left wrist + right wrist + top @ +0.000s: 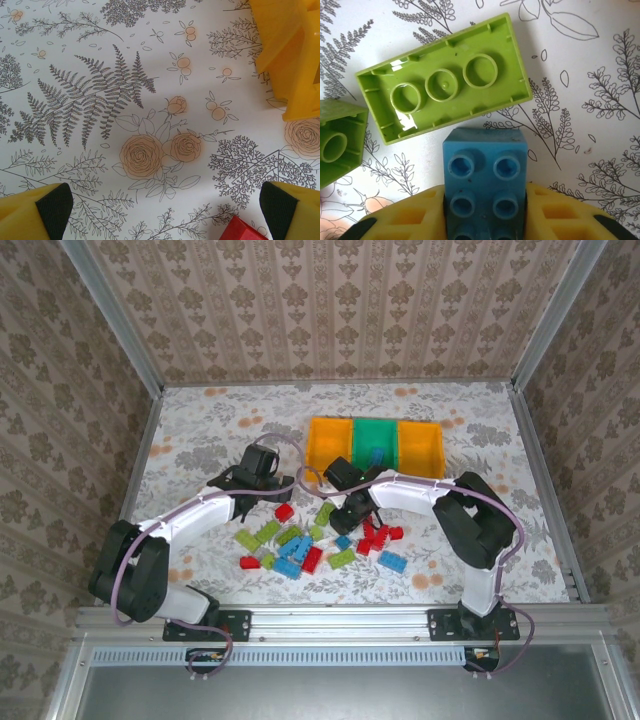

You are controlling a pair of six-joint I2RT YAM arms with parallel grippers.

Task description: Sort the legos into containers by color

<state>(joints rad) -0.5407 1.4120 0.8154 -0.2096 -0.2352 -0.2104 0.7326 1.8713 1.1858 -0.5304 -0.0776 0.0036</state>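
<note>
We see the right gripper (485, 212) clamping a blue studded plastic brick (485, 160); the left gripper (162, 212) is spread wide over bare floral cloth (100, 50), near the edge of an orange plastic bin (295, 55).

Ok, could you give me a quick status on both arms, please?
Left gripper open over bare cloth. Right gripper shut on blue brick. Upturned lime brick close ahead; bins not yet reached.
</note>
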